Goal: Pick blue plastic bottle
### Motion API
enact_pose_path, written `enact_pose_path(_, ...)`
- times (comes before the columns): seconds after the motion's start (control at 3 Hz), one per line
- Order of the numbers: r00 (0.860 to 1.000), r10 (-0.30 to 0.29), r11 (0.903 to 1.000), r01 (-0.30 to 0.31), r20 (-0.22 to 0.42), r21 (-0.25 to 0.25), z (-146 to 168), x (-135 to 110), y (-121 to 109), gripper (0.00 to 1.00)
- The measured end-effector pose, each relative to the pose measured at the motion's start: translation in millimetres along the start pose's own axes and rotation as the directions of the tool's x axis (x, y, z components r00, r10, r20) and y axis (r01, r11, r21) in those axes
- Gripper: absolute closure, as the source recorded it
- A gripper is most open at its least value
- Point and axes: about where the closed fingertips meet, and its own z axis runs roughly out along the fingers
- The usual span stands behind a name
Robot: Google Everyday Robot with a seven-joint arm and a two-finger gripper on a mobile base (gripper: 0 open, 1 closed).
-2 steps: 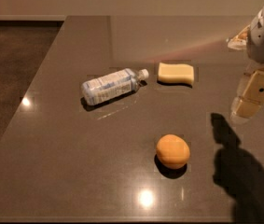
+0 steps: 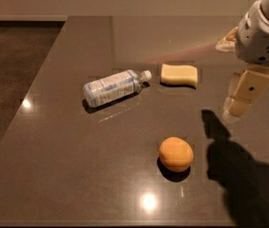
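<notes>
Dark countertop: we judge approach step; gripper, fully open, hovers well apart from blue plastic bottle beyond yellow sponge; next, reach across.

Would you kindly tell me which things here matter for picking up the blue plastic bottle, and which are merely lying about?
Belongs to the job:
- blue plastic bottle, lying on its side, left of centre
- gripper, at the far right, well apart from the bottle

Just lying about:
- yellow sponge, just right of the bottle's cap
- orange fruit, nearer the front
</notes>
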Motion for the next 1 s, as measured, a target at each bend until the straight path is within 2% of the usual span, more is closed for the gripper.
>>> enact_pose_path(0.33, 0.998, -0.047, 0.9984, 0.048, 0.045, -0.030, 23.2, -26.1, -24.1, 0.00)
enact_pose_path(0.67, 0.986, -0.115, 0.9905, 0.123, 0.118, -0.062, 58.0, -71.0, -58.8, 0.00)
enact_pose_path(1.0, 0.969, -0.178, 0.9777, 0.194, 0.173, -0.081, 77.4, -105.3, -81.0, 0.00)
